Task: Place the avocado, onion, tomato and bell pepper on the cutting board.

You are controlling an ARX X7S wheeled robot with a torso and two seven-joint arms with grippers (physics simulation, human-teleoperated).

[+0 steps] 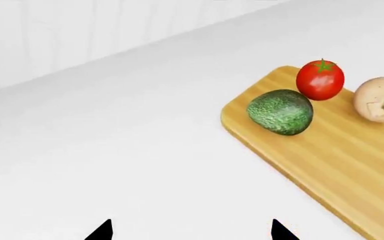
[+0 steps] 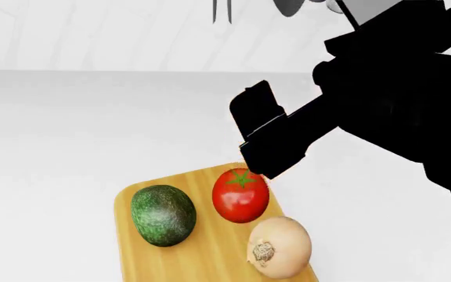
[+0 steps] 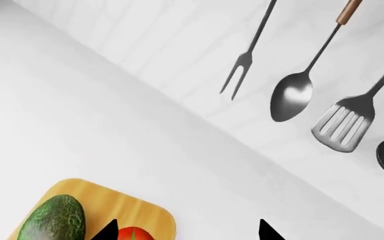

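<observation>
avocado, tomato, onion on cutting board

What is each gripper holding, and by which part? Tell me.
Nothing. Both wrist views show only empty space between the fingers. The avocado, tomato and onion lie free on the cutting board.

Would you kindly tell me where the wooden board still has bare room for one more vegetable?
The light tan wooden cutting board is crowded at its far end, where the dark green bumpy avocado, glossy red tomato and pale cream onion cluster. In the left wrist view, bare wood stretches from the avocado and onion towards the camera.
</observation>
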